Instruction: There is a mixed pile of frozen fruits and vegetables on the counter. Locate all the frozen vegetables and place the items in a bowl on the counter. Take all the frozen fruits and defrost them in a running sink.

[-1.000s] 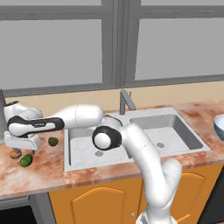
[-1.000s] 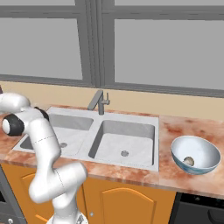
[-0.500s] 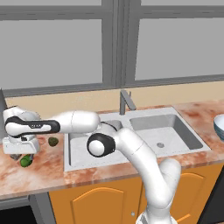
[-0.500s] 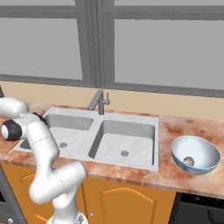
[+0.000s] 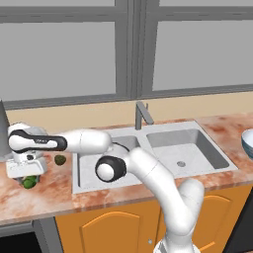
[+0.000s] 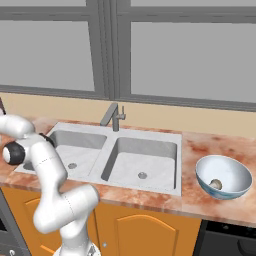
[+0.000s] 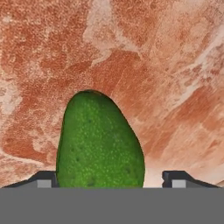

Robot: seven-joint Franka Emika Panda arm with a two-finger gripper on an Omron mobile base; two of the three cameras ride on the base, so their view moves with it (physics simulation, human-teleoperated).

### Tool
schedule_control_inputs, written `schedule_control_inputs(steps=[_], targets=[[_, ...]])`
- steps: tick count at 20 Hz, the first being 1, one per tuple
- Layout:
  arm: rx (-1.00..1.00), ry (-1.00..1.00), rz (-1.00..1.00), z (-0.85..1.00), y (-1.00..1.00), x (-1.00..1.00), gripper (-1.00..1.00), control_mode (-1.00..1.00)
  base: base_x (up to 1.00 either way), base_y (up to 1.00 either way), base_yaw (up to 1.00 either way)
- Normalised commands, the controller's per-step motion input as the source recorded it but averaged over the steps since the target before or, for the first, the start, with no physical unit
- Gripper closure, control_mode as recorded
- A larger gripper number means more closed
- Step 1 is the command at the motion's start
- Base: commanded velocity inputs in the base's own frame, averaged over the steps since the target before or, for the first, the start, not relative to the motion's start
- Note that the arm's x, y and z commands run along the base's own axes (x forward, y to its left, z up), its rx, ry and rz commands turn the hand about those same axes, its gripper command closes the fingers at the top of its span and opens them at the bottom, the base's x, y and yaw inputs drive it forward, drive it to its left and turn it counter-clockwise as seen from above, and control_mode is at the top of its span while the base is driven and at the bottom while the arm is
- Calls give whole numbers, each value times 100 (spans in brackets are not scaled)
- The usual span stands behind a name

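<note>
Reddish-pink marbled counter (image 5: 44,190) fills the left of the left base view, and the gripper (image 5: 27,173) now sits low over the bright green oblong (image 5: 29,182) near the counter's front-left part; a second ago the hand hung a little higher, so the arm has moved down. The dark olive ball (image 5: 60,159) lies just beside the hand, between it and the left basin of the sink (image 5: 153,153), with a strip of bare stone around it. The counter's front edge runs close below the green piece. At the right edge of this view the bowl (image 5: 248,143) is cut off by the frame.

Right base view: the arm's elbow leans over the sink's (image 6: 117,155) left rim, further left than before. The faucet (image 6: 112,116) stands behind the divider, and both basins lie open. The bowl (image 6: 222,177) sits well apart on the right stretch of counter (image 6: 200,150), with the pale mushroom (image 6: 216,184) inside it.

Hand view: the green oblong (image 7: 99,142) lies on the stone between the two fingertips (image 7: 43,180), the right tip standing apart from its side, the left tip right up against it, so the pincer is released around it, not yet clamped. Bare marbled stone (image 7: 166,65) spreads beyond.
</note>
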Motion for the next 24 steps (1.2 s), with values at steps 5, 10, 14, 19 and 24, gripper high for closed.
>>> schedule_control_inputs(steps=[5, 10, 14, 19, 24], targets=[[0, -4, -2, -6, 6, 0, 100, -100, 0, 0, 0], [0, -2, -1, 2, -1, -2, 100, -100, 0, 0, 0], [0, -1, -9, 36, -62, -32, 100, -100, 0, 0, 0], [0, 0, -12, 27, -79, -42, 100, -100, 0, 0, 0], [-3, 6, -7, 44, -73, -47, 100, -100, 0, 0, 0]])
